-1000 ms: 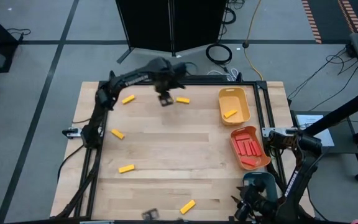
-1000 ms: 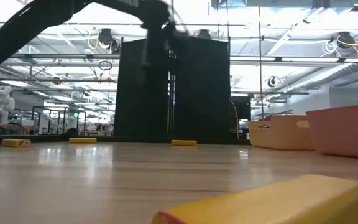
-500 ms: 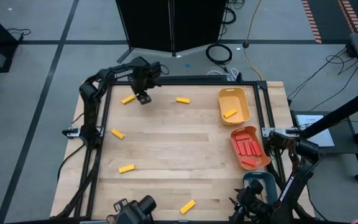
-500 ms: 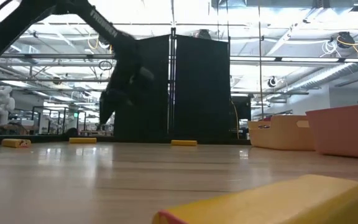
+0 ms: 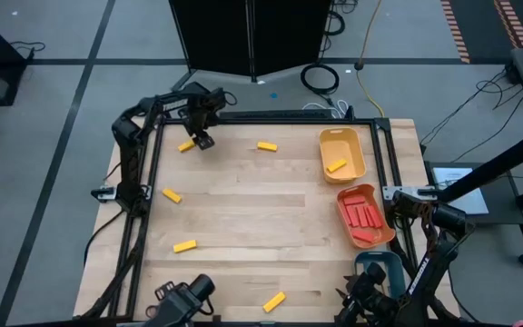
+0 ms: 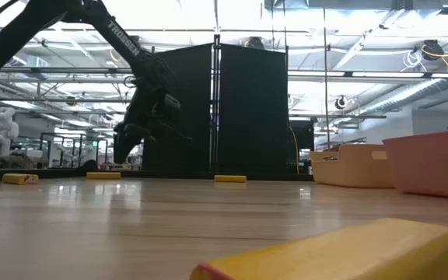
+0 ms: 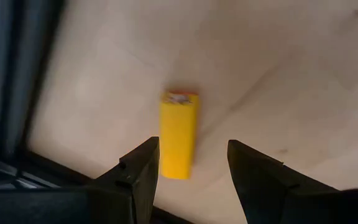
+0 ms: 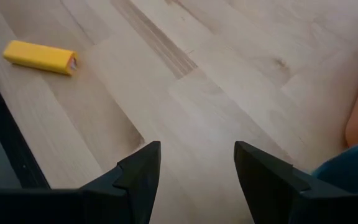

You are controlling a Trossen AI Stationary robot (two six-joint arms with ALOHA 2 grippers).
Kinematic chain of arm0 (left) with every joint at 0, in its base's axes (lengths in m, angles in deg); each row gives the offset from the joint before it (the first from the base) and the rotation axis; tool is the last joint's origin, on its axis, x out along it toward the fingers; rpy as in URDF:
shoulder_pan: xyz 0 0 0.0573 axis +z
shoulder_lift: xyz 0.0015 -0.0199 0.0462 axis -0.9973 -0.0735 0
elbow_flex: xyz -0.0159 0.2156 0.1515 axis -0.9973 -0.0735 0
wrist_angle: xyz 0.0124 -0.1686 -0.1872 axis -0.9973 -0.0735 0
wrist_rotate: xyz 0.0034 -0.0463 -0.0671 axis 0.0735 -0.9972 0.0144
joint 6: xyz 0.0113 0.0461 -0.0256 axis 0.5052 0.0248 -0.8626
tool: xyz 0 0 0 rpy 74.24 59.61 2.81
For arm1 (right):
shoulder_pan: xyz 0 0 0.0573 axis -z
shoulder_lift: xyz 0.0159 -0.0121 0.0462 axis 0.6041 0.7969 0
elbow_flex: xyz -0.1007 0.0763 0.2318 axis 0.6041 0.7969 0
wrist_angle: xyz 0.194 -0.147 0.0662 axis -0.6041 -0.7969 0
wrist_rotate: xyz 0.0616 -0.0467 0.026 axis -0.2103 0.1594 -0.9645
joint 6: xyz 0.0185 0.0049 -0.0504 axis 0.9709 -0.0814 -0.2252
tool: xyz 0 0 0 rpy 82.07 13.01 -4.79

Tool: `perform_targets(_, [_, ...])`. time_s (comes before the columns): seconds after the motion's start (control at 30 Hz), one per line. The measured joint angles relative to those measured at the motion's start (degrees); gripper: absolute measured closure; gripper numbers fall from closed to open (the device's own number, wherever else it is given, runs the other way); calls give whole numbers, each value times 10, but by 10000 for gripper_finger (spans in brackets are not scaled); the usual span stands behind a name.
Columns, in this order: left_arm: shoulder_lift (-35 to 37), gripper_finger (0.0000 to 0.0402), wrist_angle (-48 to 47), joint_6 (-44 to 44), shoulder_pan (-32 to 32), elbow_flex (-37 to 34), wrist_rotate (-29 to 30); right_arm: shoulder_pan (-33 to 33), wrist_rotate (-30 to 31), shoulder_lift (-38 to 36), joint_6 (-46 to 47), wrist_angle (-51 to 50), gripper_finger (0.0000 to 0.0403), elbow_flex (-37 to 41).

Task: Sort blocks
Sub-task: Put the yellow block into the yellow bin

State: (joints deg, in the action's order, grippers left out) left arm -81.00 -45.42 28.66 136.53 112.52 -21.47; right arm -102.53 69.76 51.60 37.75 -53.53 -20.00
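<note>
Several yellow blocks lie flat on the wooden table. One lies at the far left [image 5: 186,145], and my left gripper [image 5: 202,138] hangs open just above it, pointing steeply down. In the left wrist view this block [image 7: 178,134] shows between and beyond the open fingers of my left gripper [image 7: 192,149], apart from them. In the low view my left gripper [image 6: 123,148] stands above the block [image 6: 103,176]. My right gripper [image 8: 197,149] waits open at the near right with nothing between its fingers, and another yellow block [image 8: 39,56] lies ahead of it.
Further yellow blocks lie at the far middle [image 5: 267,145], left [image 5: 172,195], near left [image 5: 184,245] and near edge [image 5: 274,302]. At the right stand a yellow tray [image 5: 327,150] with one yellow block, an orange tray [image 5: 384,227] with red blocks, and a teal tray [image 5: 381,265].
My left gripper has swung along the far edge toward the table's left edge and come down, from beside the far-middle block to just above the far-left block. Its fingers have stayed open. No block has moved.
</note>
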Motion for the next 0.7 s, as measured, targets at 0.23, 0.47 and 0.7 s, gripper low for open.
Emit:
perform_targets(0.23, [0,214,11,13,24,-2,-2,0,-25,0,3,2,206,0])
perform_targets(0.47, [0,214,37,35,37,-49,4,0,-27,0,3,2,206,0])
perform_targets(0.7, [0,214,98,64,43,-97,6,1,-27,0,13,2,206,0])
